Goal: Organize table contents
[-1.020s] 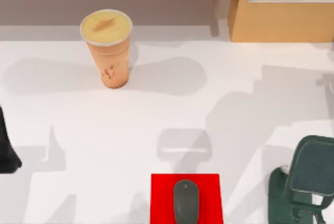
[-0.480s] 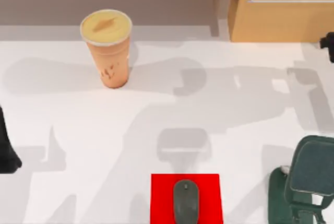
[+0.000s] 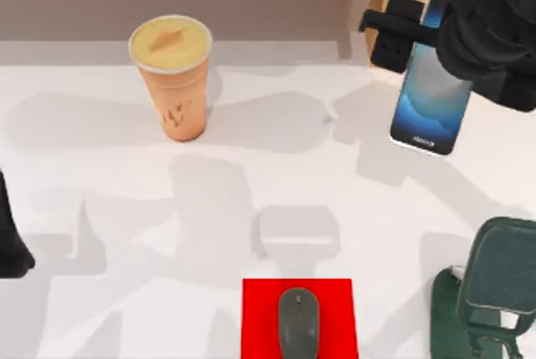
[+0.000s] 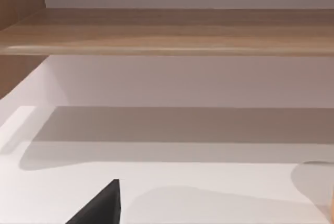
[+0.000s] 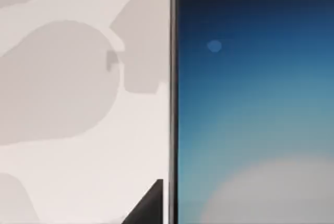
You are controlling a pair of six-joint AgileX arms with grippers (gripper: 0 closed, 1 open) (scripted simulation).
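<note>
Carrying the smartphone [image 3: 432, 98], my right gripper [image 3: 452, 37] is pinched on its upper end, high over the table's [image 3: 100, 200] far right, where a second ago there was only shadow. The dark green stand [image 3: 494, 292] waits nearby, likely its destination. The mouse [image 3: 298, 322] sits on the red pad [image 3: 260, 317]; the cup [image 3: 173, 74] stands far left. My left arm [image 3: 12, 238] idles at the left edge.
</note>
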